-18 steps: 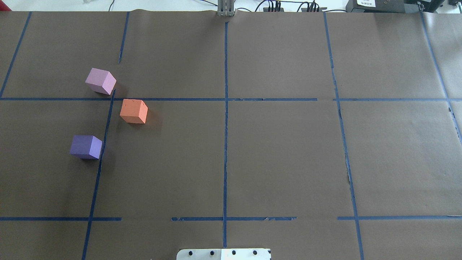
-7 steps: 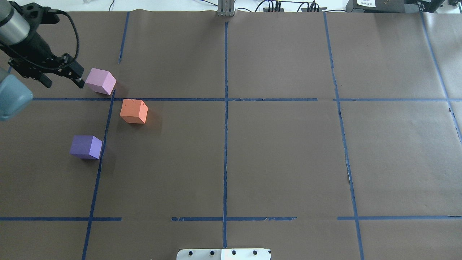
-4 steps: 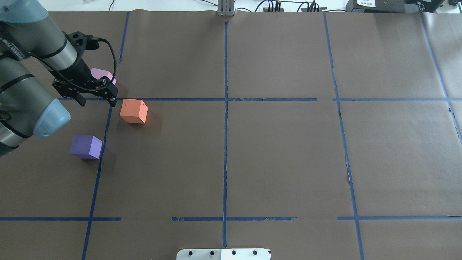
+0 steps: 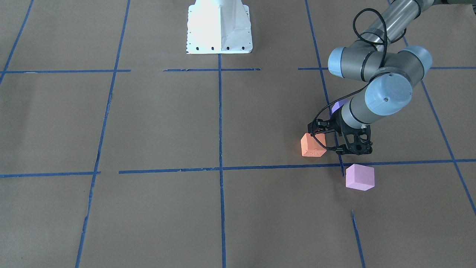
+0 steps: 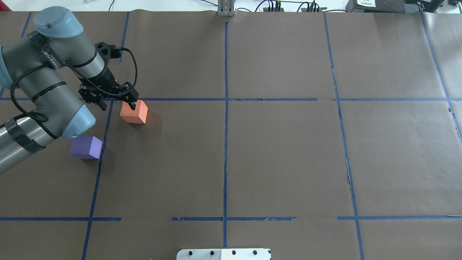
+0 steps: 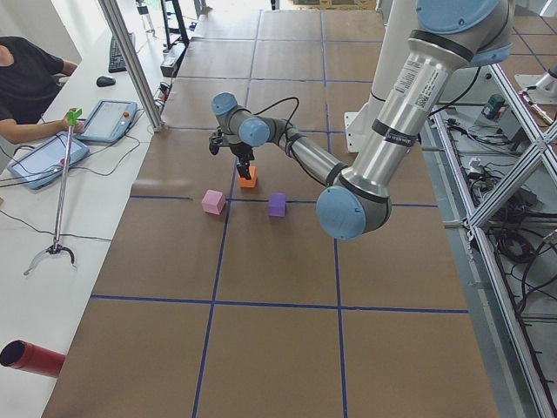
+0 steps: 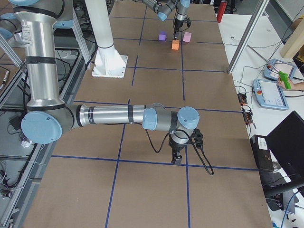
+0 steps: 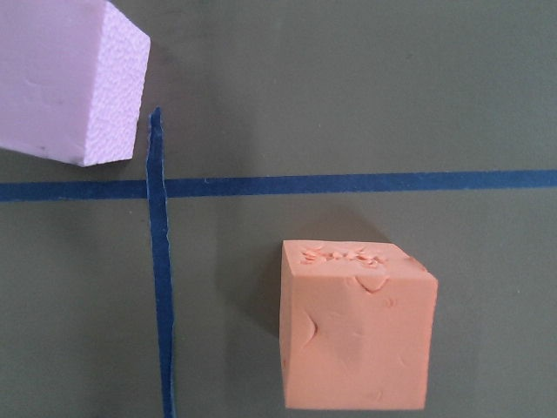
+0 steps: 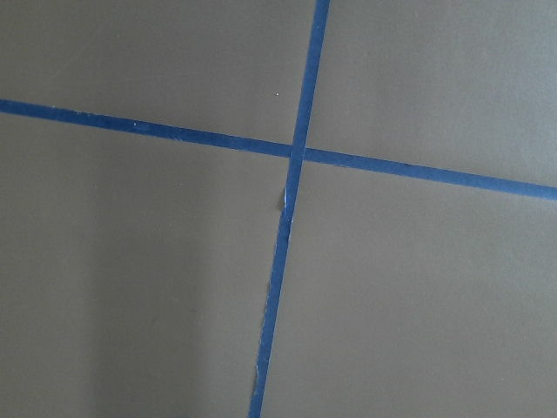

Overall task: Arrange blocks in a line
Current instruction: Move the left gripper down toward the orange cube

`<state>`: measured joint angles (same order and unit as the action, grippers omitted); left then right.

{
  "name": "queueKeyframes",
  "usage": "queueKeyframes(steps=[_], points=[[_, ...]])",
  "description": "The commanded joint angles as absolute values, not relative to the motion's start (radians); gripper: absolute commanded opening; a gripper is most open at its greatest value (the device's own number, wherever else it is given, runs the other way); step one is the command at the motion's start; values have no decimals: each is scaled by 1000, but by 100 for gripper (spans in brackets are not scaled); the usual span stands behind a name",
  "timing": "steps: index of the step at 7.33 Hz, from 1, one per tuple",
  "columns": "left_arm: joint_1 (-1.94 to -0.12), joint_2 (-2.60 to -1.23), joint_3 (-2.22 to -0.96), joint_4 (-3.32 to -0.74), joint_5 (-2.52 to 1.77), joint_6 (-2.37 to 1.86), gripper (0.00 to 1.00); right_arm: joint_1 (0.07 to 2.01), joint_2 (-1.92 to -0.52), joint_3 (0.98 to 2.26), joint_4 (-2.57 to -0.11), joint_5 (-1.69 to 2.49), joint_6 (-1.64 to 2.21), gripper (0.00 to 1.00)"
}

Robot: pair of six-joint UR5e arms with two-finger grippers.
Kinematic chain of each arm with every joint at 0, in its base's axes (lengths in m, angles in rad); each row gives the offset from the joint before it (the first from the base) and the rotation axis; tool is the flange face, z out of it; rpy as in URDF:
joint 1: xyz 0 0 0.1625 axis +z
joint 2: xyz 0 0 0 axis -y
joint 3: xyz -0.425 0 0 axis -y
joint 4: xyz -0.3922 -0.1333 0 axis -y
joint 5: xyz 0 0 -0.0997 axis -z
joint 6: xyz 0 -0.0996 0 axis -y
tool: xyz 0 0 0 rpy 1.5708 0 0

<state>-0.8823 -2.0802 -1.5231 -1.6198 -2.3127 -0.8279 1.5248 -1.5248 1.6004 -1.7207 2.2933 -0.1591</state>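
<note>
while left gripper (image 5: 118, 107) gapes, orange block (image 5: 135, 113) beside (perhaps touching)

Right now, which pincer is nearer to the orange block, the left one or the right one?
Left. The left pincer hangs open close beside the orange block, partly overlapping it in the overhead view. The right pincer is far off, toward the robot's right side.

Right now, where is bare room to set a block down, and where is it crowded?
Everything right of the centre tape line is bare in the overhead view. Crowded: the left side, where the orange block, violet block and pink block cluster by the left arm.
</note>
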Motion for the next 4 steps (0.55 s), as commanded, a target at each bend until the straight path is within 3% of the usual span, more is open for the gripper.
queueKeyframes(steps=[1,4], points=[[-873,-2133,-1450,-1632,-2312,-857,100,1525,-1525,1600,-1721,2293,-160,100],[-853,-2141,-1442,-1634,-2255,-861,100,1525,-1525,1600,-1721,2293,-160,100]])
